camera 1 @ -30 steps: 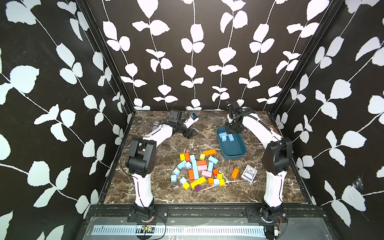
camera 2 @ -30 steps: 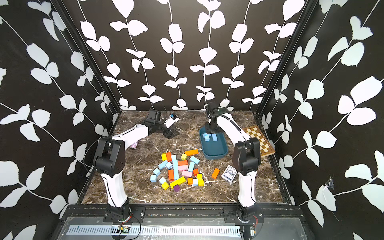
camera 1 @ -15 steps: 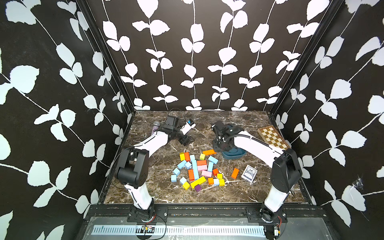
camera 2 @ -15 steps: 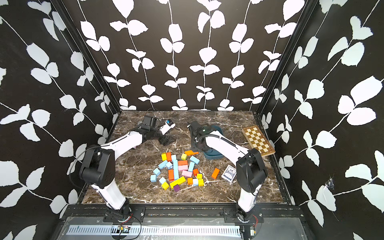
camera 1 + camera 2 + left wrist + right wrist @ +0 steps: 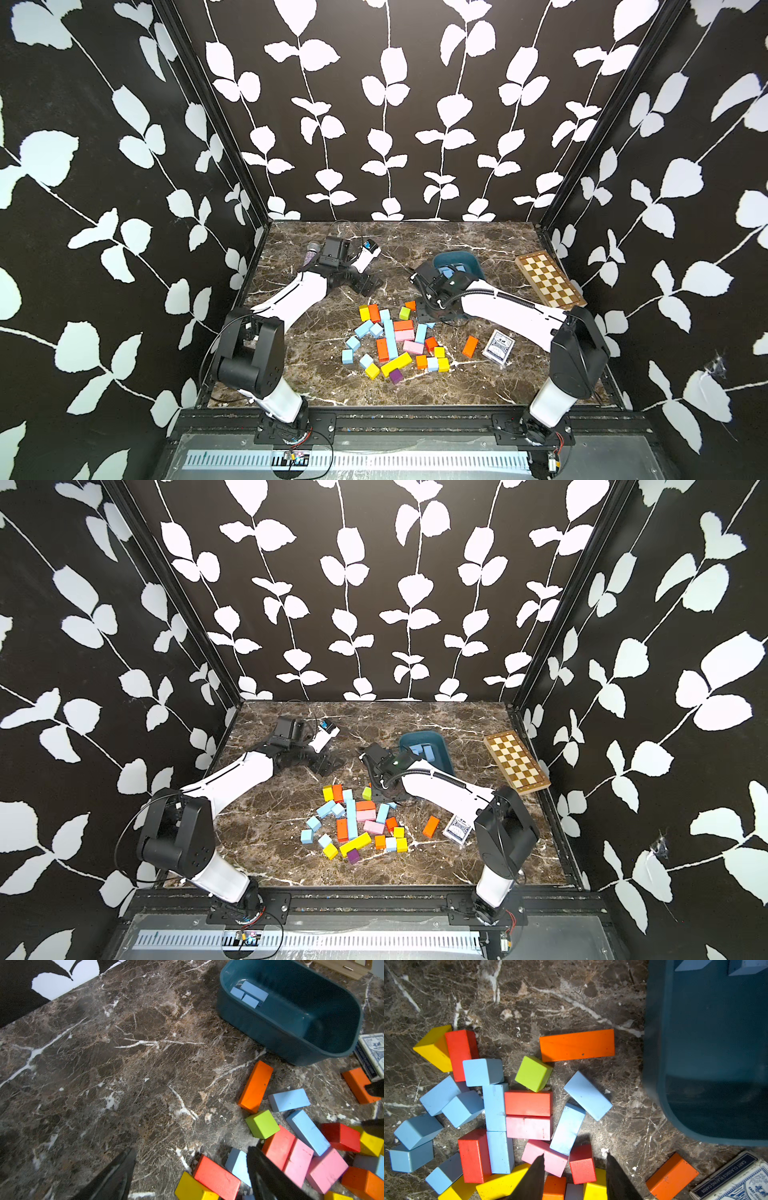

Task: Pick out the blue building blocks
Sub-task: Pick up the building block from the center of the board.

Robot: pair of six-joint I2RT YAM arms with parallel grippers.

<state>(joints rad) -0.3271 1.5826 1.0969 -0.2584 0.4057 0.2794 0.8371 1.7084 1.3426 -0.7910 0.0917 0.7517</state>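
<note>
Matt painted blue building blocks (image 5: 495, 1107), marble-look tabletop (image 5: 124, 1064)

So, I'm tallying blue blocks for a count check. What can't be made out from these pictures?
Teal tray contents: the right arm covers its near part in both top views; the right wrist view's top edge cuts off its blue blocks.
Pile: far blocks partly under the right arm in both top views.
Card box: cut off by both wrist views' edges.
Purple microphone beside the left arm in a top view: partly hidden by the arm.
</note>
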